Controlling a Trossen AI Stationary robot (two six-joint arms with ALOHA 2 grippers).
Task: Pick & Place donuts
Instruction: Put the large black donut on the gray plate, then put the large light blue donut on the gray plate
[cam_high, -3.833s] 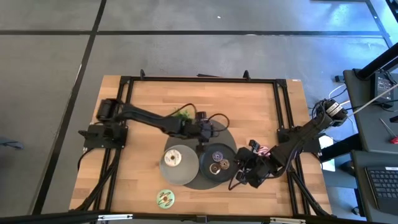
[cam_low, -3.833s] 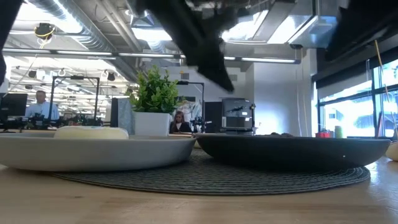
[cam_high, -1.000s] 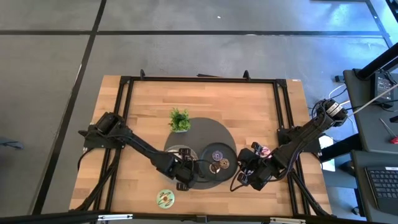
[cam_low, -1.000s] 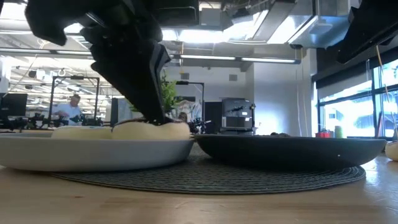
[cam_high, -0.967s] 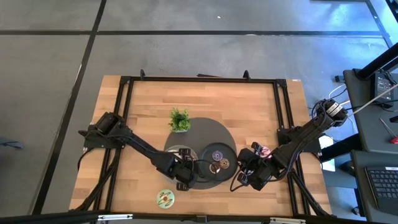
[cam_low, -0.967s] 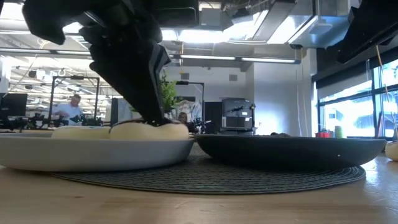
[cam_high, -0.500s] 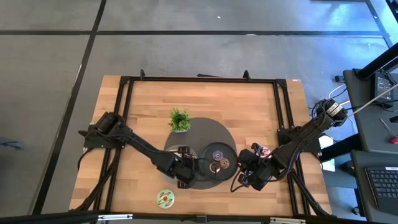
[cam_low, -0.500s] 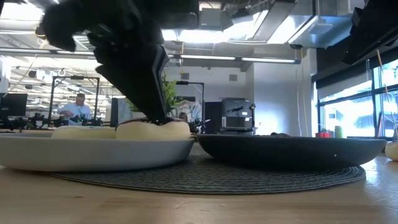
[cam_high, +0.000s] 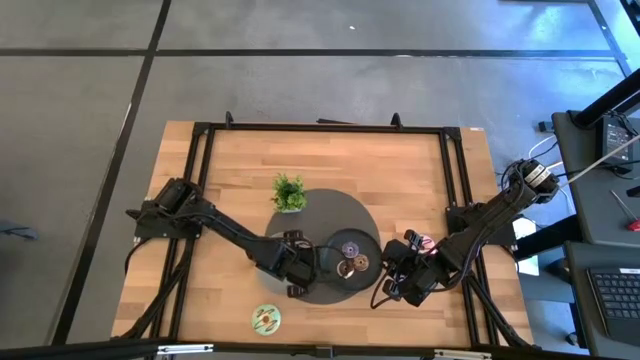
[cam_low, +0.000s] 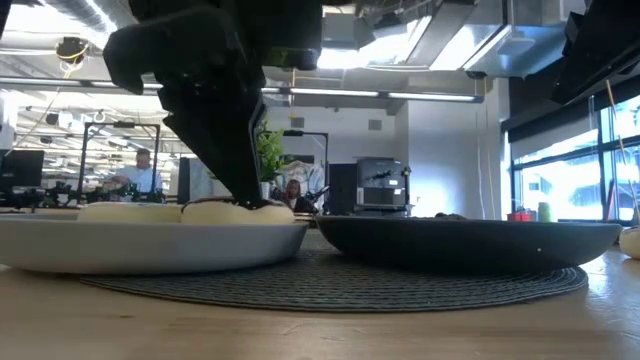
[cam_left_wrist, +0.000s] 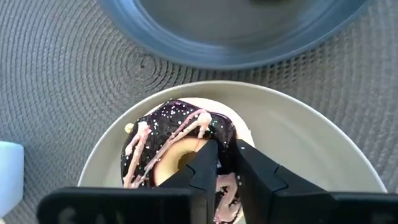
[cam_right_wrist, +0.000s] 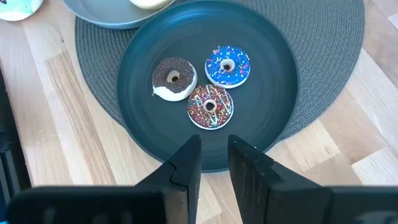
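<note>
Wooden slat table (cam_high: 400, 170), woven grey round mat (cam_left_wrist: 56, 93) underneath. Left gripper (cam_left_wrist: 225, 163) is down on the pale grey plate (cam_left_wrist: 298, 134), fingers pinching the rim of a chocolate-sprinkled, pink-drizzled donut (cam_left_wrist: 168, 146). Thin bite, glossy icing: could slip or tip. Right gripper (cam_right_wrist: 213, 163) hovers at the dark plate (cam_right_wrist: 273, 56) w/ three small donuts, fingers slightly apart.

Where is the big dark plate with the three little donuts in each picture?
High view: dark plate, centre, on the round grey mat.
Low view: right half, seen edge-on, on the mat.
Left wrist view: only its rim, along the top.
Right wrist view: centre, donuts showing.
Shared landmark: the mat.
</note>
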